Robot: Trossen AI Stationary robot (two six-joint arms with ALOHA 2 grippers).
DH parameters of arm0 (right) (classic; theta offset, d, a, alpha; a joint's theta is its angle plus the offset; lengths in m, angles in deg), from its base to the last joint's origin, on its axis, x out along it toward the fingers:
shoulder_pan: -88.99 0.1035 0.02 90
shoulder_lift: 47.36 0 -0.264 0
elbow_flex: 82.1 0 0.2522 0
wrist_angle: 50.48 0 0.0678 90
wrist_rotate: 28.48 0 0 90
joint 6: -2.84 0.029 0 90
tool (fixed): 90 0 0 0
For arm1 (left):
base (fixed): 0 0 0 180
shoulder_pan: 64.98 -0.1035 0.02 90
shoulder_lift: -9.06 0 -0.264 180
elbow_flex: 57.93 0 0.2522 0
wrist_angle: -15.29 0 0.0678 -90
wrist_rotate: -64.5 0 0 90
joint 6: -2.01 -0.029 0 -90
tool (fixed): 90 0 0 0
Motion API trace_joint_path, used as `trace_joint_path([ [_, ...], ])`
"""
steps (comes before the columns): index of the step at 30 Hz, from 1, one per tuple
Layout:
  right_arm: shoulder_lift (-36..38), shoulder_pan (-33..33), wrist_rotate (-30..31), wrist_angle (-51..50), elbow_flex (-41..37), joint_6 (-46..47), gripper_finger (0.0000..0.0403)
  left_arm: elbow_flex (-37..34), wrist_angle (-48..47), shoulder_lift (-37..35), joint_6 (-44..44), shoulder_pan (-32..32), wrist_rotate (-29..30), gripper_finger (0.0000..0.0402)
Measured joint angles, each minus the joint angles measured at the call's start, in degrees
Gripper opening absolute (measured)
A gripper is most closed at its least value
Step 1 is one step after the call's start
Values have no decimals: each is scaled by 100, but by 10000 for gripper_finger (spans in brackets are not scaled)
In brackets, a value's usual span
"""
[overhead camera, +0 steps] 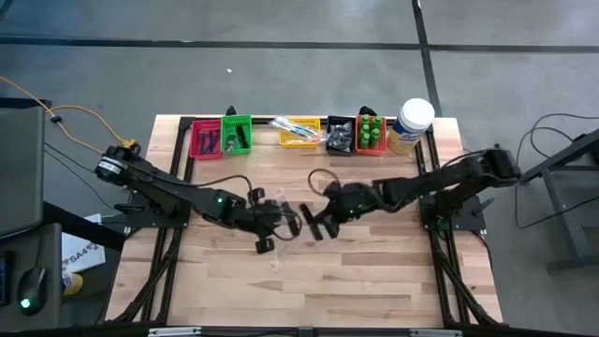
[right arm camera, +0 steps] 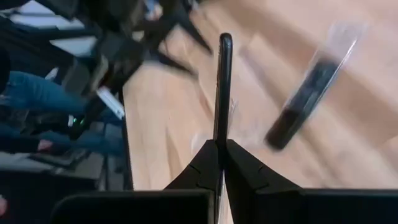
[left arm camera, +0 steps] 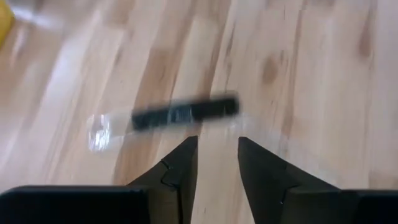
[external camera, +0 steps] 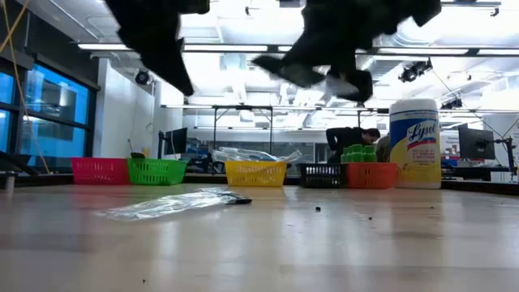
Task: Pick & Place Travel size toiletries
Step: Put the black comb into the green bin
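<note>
Left wrist view: the left gripper [left arm camera: 216,158] hangs with fingers parted and empty, and the clear-wrapped black item [left arm camera: 183,113] lies flat on the table [left arm camera: 311,74] just ahead of the tips, its long axis crosswise to the gap. The right gripper [right arm camera: 221,149], close by, is clenched on a slim black comb [right arm camera: 224,87]. The left is better placed for the wrapped one.

Bright, even light falls from ceiling strip lights [external camera: 243,61], which glare white in the low view and turn the two arms overhead into black silhouettes. The desk [overhead camera: 374,262] shows only faint, soft shadows from above, and its near boards in the low view are out of focus and carry a pale sheen. Both wrist views are smeared: the clear-wrapped black item [left arm camera: 183,113] is streaked, and the wrapped item [right arm camera: 311,99] beyond the right claw [right arm camera: 222,152] is blurred too.
</note>
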Motion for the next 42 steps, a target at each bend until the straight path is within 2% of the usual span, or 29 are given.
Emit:
trace_joint_path([
  [3, 414, -120, 247, -95, 0, -351, 4, -336, 917, -251, -129, -196, -92, 111],
  [7, 893, -225, 500, -199, -1, -866, 4, -612, 2050, -511, -307, -573, -592, 121],
  [9, 1140, -232, 587, -271, 16, -1175, 4, -628, 2670, -595, -340, -791, -887, 137],
  [14, 1618, -203, 749, -608, -6, -1846, 4, -638, 3550, -774, -179, -1290, -1640, 193],
  [18, 1807, -104, 1137, -532, 10, -2478, 4, -627, 4477, -785, 147, -1601, -2085, 222],
  [23, 1819, -96, 1302, -302, 7, -2947, 4, -630, 5429, -783, 318, -1763, -2197, 228],
  [36, 1793, -111, 1421, 475, 10, -3704, 4, -630, 5528, -782, 385, -1754, -2013, 228],
  [42, 1476, -111, 1282, 946, 7, -3721, 4, -630, 5550, -782, 312, -1752, -2011, 228],
])
